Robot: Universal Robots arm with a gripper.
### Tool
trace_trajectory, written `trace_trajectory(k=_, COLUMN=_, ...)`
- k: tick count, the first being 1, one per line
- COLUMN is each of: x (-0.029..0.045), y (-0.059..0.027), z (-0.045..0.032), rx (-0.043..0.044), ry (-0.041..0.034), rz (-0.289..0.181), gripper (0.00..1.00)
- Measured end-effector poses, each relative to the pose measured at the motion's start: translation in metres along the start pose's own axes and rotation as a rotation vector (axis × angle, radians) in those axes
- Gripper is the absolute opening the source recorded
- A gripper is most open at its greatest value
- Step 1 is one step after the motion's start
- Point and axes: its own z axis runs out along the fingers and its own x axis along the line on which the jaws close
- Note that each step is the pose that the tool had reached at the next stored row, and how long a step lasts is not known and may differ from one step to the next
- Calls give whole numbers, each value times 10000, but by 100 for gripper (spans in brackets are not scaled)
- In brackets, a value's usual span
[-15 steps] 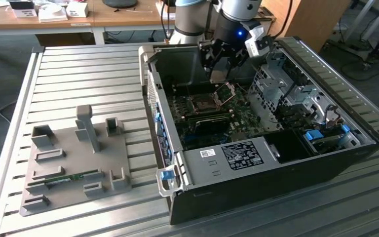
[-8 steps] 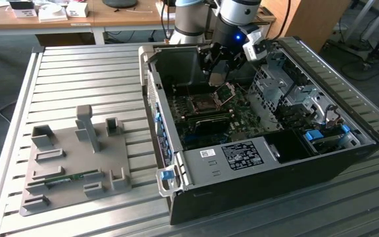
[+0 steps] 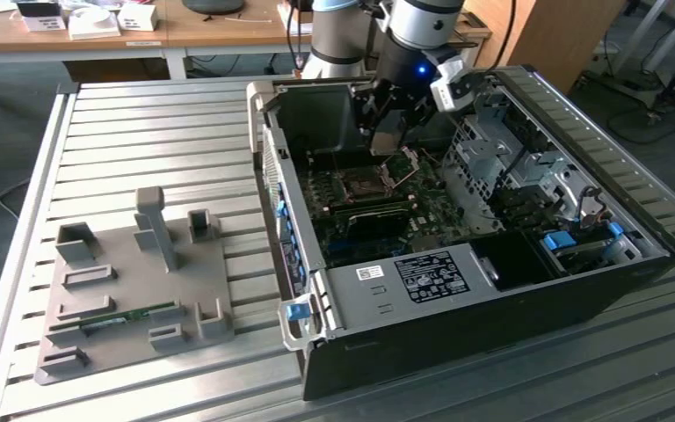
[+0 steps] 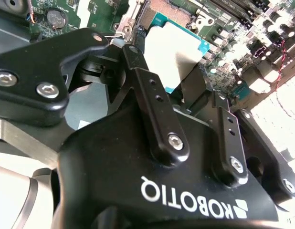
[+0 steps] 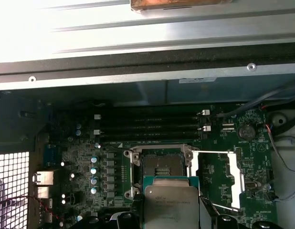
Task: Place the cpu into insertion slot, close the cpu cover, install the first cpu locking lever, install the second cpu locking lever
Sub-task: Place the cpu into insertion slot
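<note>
One hand [image 4: 169, 71] grasps one cpu [image 5: 171, 207] just above one insertion slot [image 5: 162, 166]; one cpu cover [image 5: 235, 181] stands swung open beside the slot, inside one computer case [image 3: 455, 330] on the desk [image 3: 162, 141].

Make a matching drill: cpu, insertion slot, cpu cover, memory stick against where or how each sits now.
1. cpu
2. insertion slot
3. cpu cover
4. memory stick

A. swung open beside the slot
B. lying on the grey fixture
C. held by the gripper
D. bare, no chip seated

Pairs: 1-C, 2-D, 3-A, 4-B
</note>
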Motion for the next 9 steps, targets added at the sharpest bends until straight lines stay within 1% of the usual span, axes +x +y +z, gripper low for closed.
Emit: trace_trajectory(k=9, x=10, y=-2, z=17, rx=-2, ry=-1, rz=0, gripper=54)
